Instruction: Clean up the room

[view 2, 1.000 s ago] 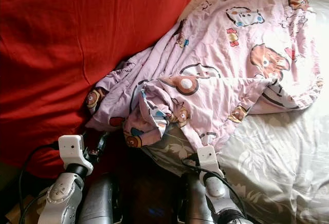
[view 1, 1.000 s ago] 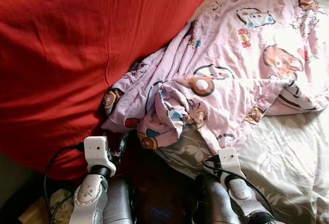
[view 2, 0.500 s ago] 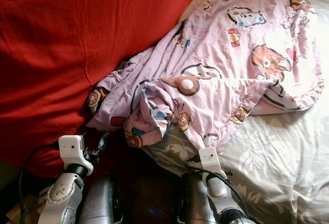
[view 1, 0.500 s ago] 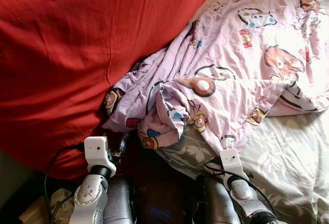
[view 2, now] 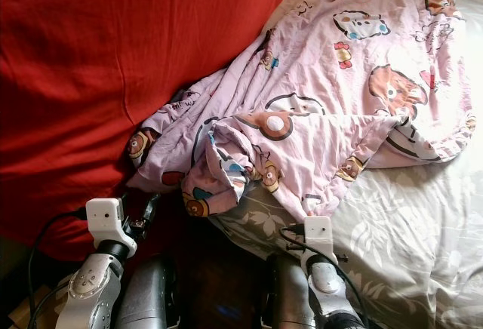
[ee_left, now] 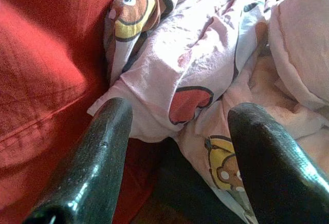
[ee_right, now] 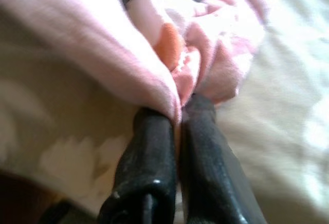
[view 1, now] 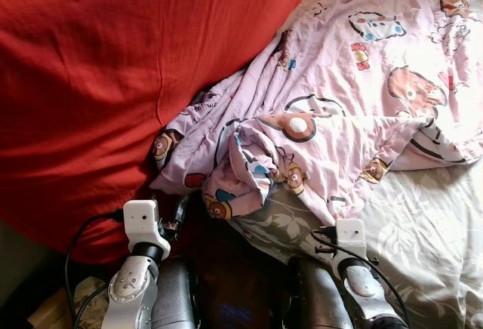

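The pink quilt [view 1: 355, 95] lay crumpled on the grey sheet [view 1: 430, 231], its left edge against the red cover [view 1: 113, 80]. The right gripper [ee_right: 177, 116] had its fingers pinched together on the quilt's lower hem. The left gripper [ee_left: 175, 126] hung with fingers [ee_left: 97, 157] spread apart, just short of the quilt's corner beside the red cover.
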Available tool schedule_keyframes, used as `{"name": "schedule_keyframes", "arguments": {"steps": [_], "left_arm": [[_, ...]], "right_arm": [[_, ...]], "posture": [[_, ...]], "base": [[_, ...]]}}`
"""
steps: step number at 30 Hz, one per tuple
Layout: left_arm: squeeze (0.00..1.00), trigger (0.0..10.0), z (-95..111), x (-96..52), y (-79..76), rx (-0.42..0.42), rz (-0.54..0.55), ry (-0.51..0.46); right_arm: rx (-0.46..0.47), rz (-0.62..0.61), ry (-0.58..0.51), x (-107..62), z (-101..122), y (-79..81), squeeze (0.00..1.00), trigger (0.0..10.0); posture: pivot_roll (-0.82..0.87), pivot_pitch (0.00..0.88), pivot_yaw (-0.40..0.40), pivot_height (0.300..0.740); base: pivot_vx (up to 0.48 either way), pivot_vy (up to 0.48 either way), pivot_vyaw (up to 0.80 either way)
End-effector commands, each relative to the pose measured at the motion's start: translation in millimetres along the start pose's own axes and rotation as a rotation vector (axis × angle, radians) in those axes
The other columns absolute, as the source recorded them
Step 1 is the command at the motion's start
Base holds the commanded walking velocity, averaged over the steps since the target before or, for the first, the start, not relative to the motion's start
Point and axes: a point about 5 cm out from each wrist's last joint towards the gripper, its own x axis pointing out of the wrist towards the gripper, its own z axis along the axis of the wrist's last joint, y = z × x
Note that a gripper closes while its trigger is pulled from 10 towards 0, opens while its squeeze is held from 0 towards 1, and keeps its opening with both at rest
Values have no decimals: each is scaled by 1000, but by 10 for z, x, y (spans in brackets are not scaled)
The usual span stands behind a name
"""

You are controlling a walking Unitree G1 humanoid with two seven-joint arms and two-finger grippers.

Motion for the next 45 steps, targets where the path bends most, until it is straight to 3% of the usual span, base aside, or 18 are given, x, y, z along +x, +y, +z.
{"name": "schedule_keyframes", "arguments": {"steps": [1, 4, 5, 6, 11, 19, 31, 37, 45], "left_arm": [[0, 10000, -62, -25, 29, 3, 11, 29], [0, 10000, -47, -16, 18, 3, 7, 20], [0, 10000, -48, -16, 18, 3, 7, 20], [0, 10000, -49, -16, 20, 4, 6, 19], [0, 10000, -54, -16, 28, 7, 2, 19], [0, 10000, -68, -17, 21, 7, -3, 23], [0, 10000, -195, -85, 115, 15, 22, 72], [0, 10000, -398, -188, 232, 13, 57, 160], [0, 10000, -681, -336, 418, 24, 126, 290]], "right_arm": [[60, -30, -16, -27, -21, -83, 0, 0], [191, -77, -124, -49, 102, -199, 0, 196], [198, -78, -128, -51, 104, -204, 0, 196], [196, -76, -139, -56, 119, -202, 0, 10000], [219, 47, -180, -97, 145, -15, 0, 10000], [223, 65, -170, -101, 148, 105, 0, 10000], [205, 47, -154, -129, 91, 57, 0, 10000], [206, 36, -158, -139, 85, 32, 0, 10000], [208, 26, -164, -115, 119, 5, 0, 10000]], "posture": [[149, 217, -51, 591], [141, 205, -52, 591], [141, 205, -52, 591], [137, 197, -51, 591], [125, 183, -46, 591], [128, 163, -42, 636], [128, 141, -38, 701], [131, 135, -36, 740], [141, 153, -40, 740]], "base": [[0, 0, 0], [0, 0, 0], [0, 0, 0], [0, 0, 0], [0, 0, 0], [0, 0, 0], [0, 0, 0], [0, 0, 0], [0, 0, 0]]}}
